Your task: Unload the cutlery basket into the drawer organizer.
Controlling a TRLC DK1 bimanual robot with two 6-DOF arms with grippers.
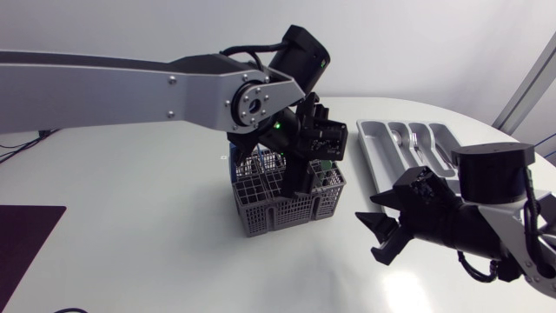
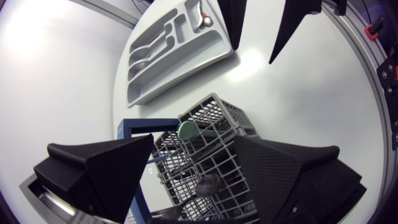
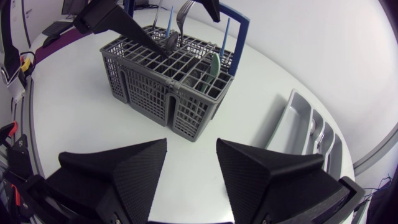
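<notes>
Your left arm comes in from the side across the table [image 1: 130,222]. Its long link is level and its wrist is bent down, so the left gripper [image 1: 304,165] hangs point-down right over the basket [image 1: 282,207]. Its fingers stand wide apart just above the cells and grip nothing. A fork [image 3: 184,14] stands upright close to them, though from the right wrist view you cannot be sure whether a finger touches it. The basket sits upright mid-table, with a green piece [image 3: 214,63] leaning among its cells.

Your right arm sits low at the near right. The right gripper [image 1: 375,228] slants down toward the basket and is well short of it, with its fingers spread and empty. The organizer [image 1: 382,156] lies beyond that arm, near the basket but apart from it, and a spoon [image 1: 396,135] lies in one of its slots.
</notes>
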